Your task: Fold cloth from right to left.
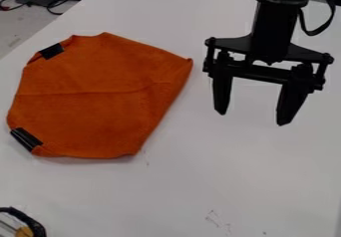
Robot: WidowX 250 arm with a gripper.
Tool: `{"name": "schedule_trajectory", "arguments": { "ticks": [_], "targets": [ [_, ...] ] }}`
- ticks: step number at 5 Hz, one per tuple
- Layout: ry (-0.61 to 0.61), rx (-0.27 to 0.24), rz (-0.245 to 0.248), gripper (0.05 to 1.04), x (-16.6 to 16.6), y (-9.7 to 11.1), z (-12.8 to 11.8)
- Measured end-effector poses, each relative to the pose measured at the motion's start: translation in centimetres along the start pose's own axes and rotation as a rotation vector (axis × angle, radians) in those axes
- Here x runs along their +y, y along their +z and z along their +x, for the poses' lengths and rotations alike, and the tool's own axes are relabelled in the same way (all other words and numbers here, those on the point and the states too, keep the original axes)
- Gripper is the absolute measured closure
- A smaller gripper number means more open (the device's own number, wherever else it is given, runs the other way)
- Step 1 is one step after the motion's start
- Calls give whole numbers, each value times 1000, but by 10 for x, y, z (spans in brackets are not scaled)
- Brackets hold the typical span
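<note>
While the black gripper is held over the table at upper R of the camera view, w/ its two fingers spread wide & nothing gripped betw. them, the orange cloth is seen laid out at L, well apart from the claw. It is marked by a faint crease across its middle, & its L edge is pinched by a black clip near the top & a second clip near the bottom. From its look, the fabric is judged soft, light & floppy, not fragile, w/ little slip expected once it is pinched. A hold is best taken at the R edge, prob. at the pointed upper-R corner, w/ fingertips brought low so that a layer is caught, not just brushed. If only that corner is lifted, the lower R edge may be left trailing & the fold skewed.
</note>
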State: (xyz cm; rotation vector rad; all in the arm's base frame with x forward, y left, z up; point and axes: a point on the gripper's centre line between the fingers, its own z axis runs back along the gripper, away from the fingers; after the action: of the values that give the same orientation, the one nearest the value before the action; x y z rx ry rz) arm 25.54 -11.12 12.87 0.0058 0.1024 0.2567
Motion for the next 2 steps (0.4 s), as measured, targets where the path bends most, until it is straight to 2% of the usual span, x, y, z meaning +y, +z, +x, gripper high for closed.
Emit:
{"name": "schedule_trajectory", "arguments": {
  "ticks": [1, 2],
  "targets": [
    [2, 29, 22, 85, 1, -10, 0],
    [31, 35, 37, 85, 18, -19, 3]
  ]
}}
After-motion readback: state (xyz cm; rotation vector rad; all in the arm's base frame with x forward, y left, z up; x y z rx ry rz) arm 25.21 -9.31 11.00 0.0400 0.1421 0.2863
